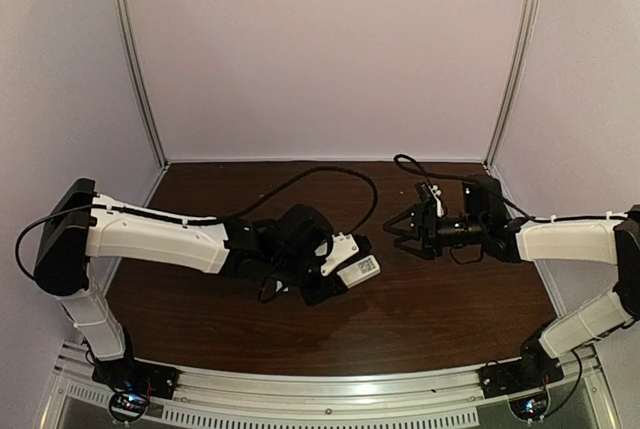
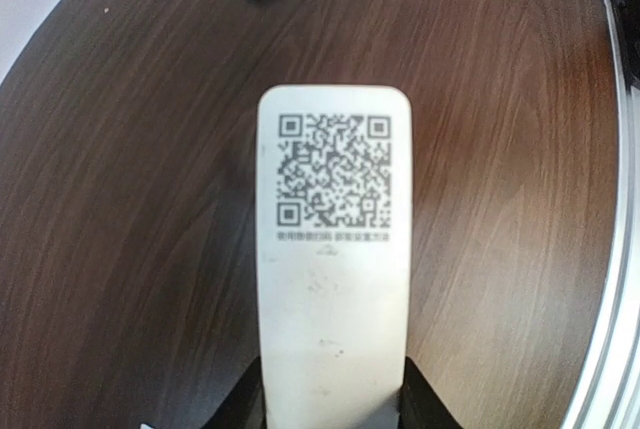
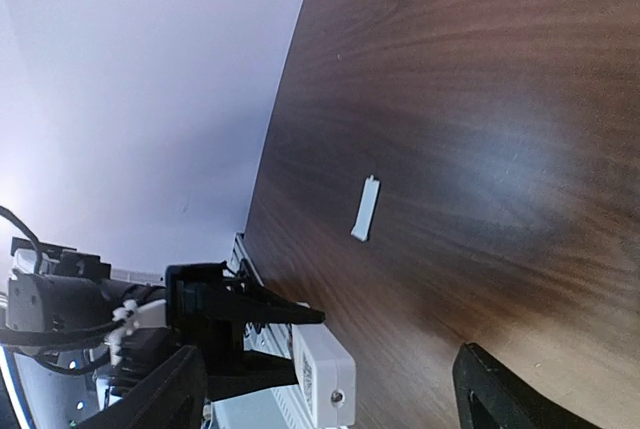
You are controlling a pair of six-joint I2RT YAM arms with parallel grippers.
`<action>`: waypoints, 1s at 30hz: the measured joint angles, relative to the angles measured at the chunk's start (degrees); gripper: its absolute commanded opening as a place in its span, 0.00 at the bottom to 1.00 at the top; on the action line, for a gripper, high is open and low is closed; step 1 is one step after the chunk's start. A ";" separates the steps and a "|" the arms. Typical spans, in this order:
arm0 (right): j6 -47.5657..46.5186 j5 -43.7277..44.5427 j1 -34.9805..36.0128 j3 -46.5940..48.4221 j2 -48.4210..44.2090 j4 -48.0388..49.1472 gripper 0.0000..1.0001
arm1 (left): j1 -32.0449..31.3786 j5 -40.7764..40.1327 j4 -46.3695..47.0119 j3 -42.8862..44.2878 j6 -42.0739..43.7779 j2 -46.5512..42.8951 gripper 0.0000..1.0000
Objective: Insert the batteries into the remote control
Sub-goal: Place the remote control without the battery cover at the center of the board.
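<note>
Dark brown wood-grain table (image 1: 450,319) fills the lower half of the top view; plain pale lilac-white walls (image 1: 320,49) close it in at back and both sides; slim metal upper-left post (image 1: 137,59) and upper-right post (image 1: 515,59) stand at the back corners; ribbed silver rail (image 1: 330,396) runs along the bottom edge; light soft and even; faint sheen on the tabletop in the right wrist view.

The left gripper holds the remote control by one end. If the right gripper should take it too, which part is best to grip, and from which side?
Probably the free end of the remote control, where the QR code is: it sticks out bare beyond the left gripper. The open right gripper faces it, so come from that side and close across the slim body's long edges.
</note>
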 measured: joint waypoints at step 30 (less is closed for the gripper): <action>2.21 4.76 -8.72 29.35 -8.35 -33.40 1.00 | 6.69 1.27 -5.40 0.70 -1.07 11.02 0.59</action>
